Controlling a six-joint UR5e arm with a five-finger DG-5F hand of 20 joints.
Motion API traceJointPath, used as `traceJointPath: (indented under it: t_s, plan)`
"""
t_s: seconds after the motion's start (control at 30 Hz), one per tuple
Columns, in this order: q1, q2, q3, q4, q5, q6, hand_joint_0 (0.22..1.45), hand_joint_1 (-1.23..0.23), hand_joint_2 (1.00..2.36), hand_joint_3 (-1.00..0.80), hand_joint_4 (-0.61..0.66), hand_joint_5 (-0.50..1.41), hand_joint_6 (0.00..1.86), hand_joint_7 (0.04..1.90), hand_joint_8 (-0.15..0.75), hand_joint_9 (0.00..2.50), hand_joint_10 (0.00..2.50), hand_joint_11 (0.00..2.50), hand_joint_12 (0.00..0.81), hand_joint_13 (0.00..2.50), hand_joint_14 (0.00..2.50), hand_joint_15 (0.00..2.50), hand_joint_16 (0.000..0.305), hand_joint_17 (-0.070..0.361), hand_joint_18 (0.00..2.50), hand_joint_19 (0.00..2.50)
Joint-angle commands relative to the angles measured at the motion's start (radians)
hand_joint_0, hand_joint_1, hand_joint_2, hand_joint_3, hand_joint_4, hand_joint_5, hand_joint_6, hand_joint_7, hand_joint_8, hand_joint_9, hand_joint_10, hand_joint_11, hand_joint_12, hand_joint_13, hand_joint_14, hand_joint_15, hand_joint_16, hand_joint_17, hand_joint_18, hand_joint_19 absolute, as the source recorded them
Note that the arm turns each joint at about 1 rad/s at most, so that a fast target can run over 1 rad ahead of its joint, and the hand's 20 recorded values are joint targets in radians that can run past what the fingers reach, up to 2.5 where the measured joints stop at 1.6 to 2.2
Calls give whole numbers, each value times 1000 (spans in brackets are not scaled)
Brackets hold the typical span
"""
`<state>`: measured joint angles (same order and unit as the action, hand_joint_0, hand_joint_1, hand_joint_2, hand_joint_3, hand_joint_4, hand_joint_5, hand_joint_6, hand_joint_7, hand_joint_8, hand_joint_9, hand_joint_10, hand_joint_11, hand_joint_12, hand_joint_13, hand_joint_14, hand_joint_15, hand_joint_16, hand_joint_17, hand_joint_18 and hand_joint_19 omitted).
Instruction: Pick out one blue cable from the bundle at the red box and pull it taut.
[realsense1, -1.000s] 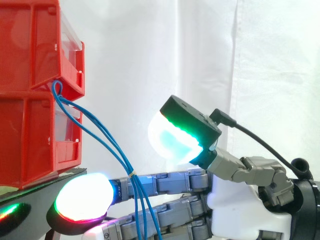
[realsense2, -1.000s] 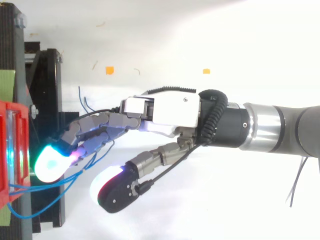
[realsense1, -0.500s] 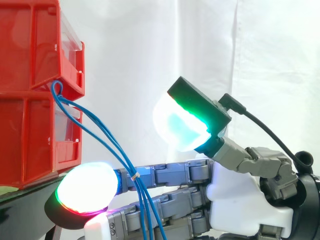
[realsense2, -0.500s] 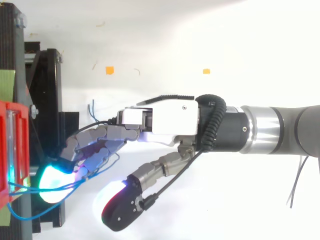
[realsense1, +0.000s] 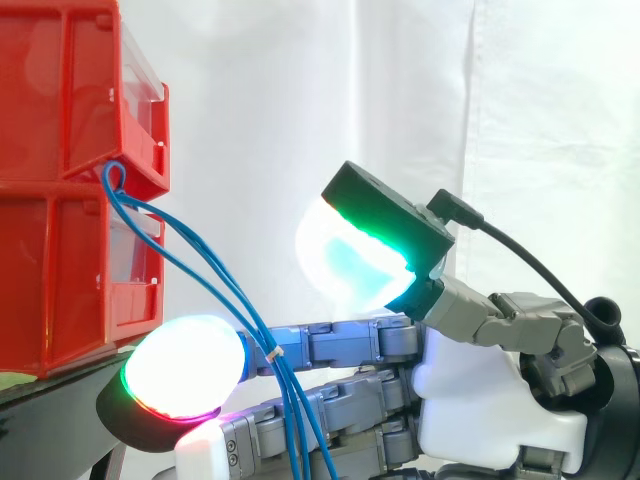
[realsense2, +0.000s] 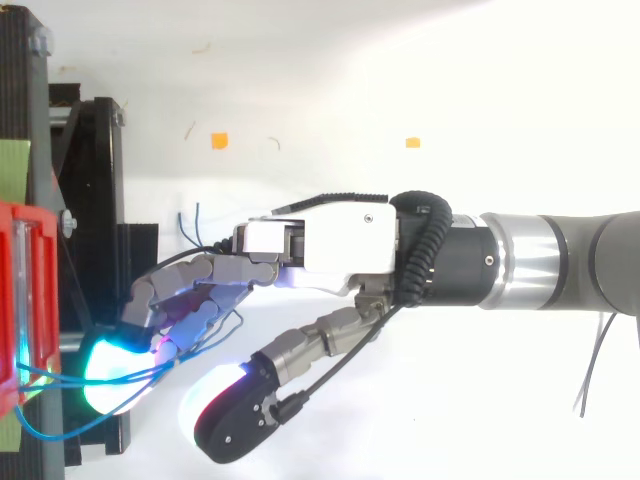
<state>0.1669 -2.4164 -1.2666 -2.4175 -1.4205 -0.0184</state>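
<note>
White curtain (realsense1: 400, 100) is backing the red box (realsense1: 60, 200); blue cable bundle (realsense1: 200, 270) is hanging off its front edge, draping across the hand (realsense2: 330, 235). Fingers (realsense1: 340, 343) are partly curled, thumb spread, gripping nothing. Risk: the tie (realsense1: 269, 351) is binding the strands, so closing here is likely grabbing several.

Blue cables (realsense1: 255, 325), red bins (realsense1: 60, 200), white curtain (realsense1: 400, 90), black stand (realsense2: 95, 170).
</note>
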Motion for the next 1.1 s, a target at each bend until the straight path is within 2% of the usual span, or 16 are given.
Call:
traceJointPath:
  t_s: [0.0, 0.2, 0.47, 0.8, 1.07]
  plan:
    - [0, -1, 0, 1, 0, 0, 623, -617, 1011, -375, 259, -132, 503, 980, 305, 702, 5, 139, 339, 578, 6, 155, 43, 97, 408, 284]
    - [0, -1, 0, 8, 0, 0, 631, -620, 1011, -365, 263, -127, 503, 1003, 305, 718, 5, 151, 339, 597, 6, 169, 43, 97, 433, 291]
    - [-9, 0, 0, 3, -37, -2, 629, -618, 1011, -373, 257, -123, 503, 1019, 309, 746, 6, 170, 339, 621, 7, 191, 44, 99, 461, 303]
    - [-12, 0, 0, 8, -43, -12, 630, -618, 1012, -363, 248, -118, 503, 1050, 317, 781, 7, 203, 340, 654, 8, 205, 44, 99, 507, 323]
    - [-23, 0, 1, 5, -55, -18, 637, -622, 1014, -349, 241, -113, 503, 1081, 317, 799, 7, 215, 339, 667, 8, 214, 45, 100, 526, 328]
